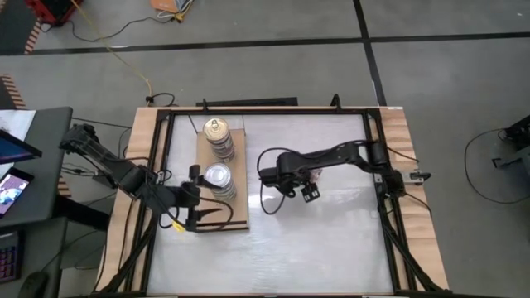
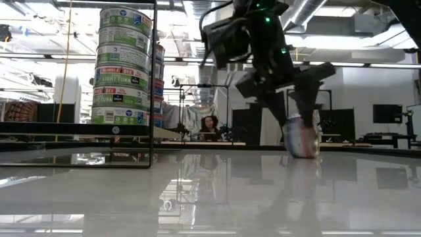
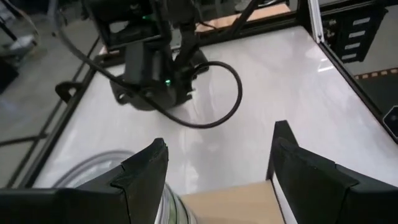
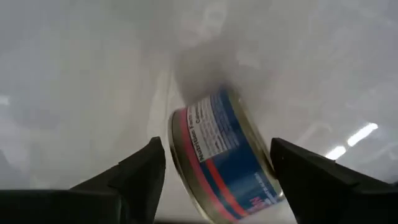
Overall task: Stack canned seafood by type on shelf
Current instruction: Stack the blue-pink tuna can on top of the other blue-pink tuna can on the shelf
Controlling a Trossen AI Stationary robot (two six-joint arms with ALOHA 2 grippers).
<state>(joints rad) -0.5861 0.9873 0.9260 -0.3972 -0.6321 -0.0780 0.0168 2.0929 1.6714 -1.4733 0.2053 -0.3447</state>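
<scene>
The tan shelf board (image 1: 238, 203) lies on the table's left half. On it stand a stack of gold-topped tins (image 1: 217, 132) and a stack of silver-topped tins (image 1: 218, 176); they show tall in the low view (image 2: 122, 66). My left gripper (image 1: 199, 197) is open and empty over the board's near part, beside the silver-topped stack (image 3: 102, 171). My right gripper (image 1: 310, 192) is open at mid-table, pointing down, with one finger on either side of a blue-and-red labelled tin (image 4: 224, 165). That tin stands tilted on its rim on the white tabletop (image 2: 301, 137). My right gripper comes at the blue-and-red tin from above, its fingers (image 4: 140, 171) standing on either side of the tin's flat faces. The tin's rim rests on the table. I cannot tell whether a finger touches the tin.
Wooden side rails (image 1: 402, 141) and a black frame (image 1: 265, 112) bound the white tabletop. My right arm and its cable (image 3: 205, 93) show beyond the left fingers. White tabletop stretches near and right of the tin (image 1: 331, 240). A person (image 2: 209, 125) sits in the room behind.
</scene>
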